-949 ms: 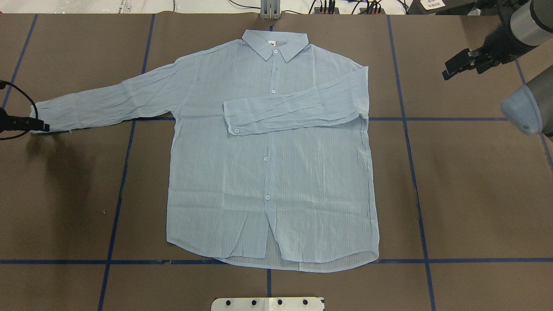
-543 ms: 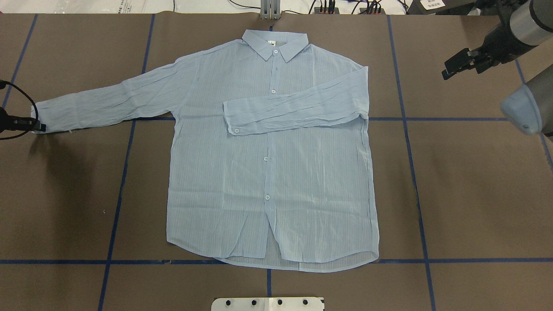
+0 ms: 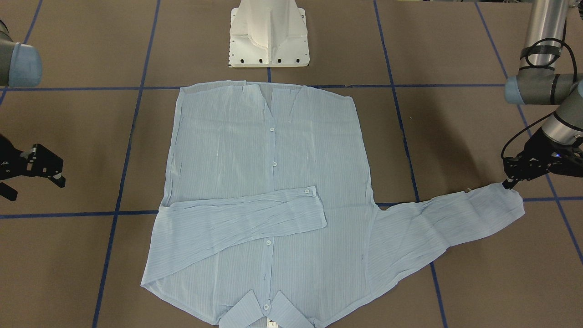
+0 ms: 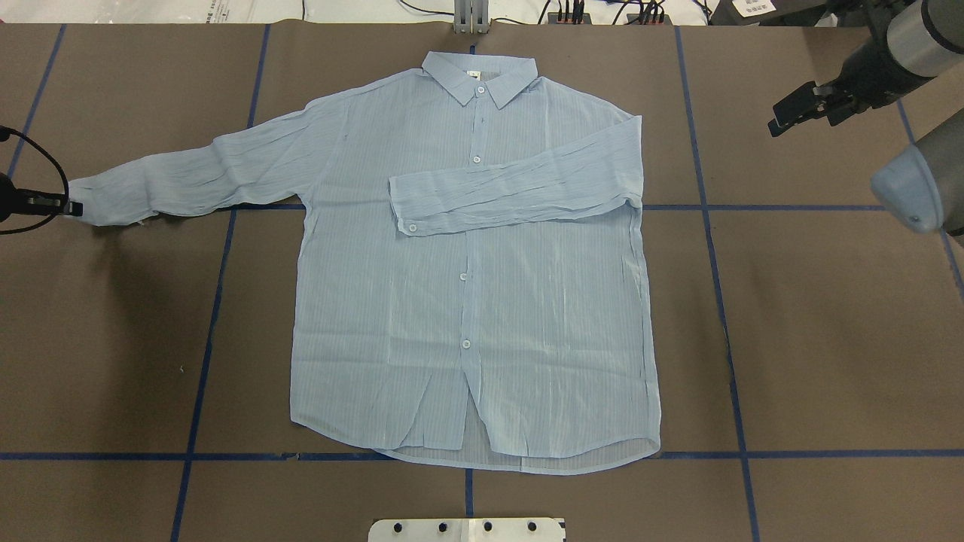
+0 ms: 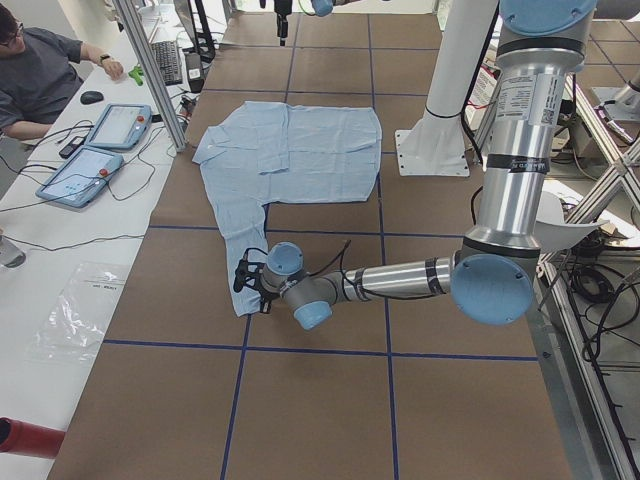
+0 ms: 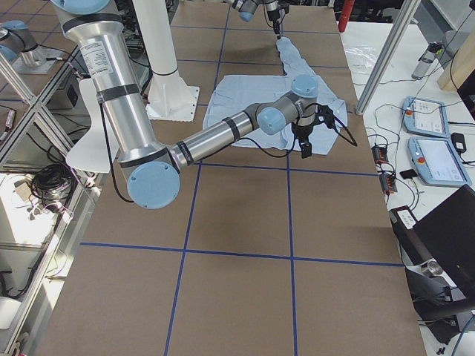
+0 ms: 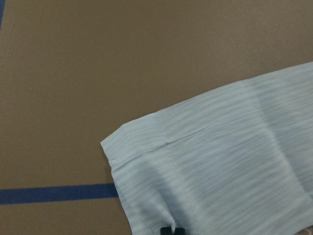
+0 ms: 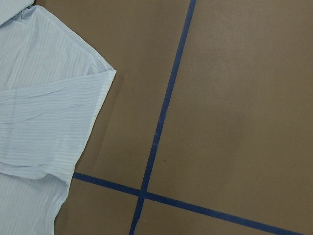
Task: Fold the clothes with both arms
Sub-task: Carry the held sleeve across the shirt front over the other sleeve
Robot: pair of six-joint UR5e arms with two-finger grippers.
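While the left gripper (image 4: 74, 208) pinches just the thin cuff (image 7: 142, 147) of the outstretched sleeve and the right gripper (image 4: 779, 120) hovers spread and empty well away, the striped shirt (image 4: 474, 316), flat mid-table (image 4: 828, 339), could slip free or drag askew.

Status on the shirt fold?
Left gripper shut on outstretched sleeve's cuff. Right gripper open, empty, off to the side. Shirt flat, face up, other sleeve folded across front. No obstruction seen.
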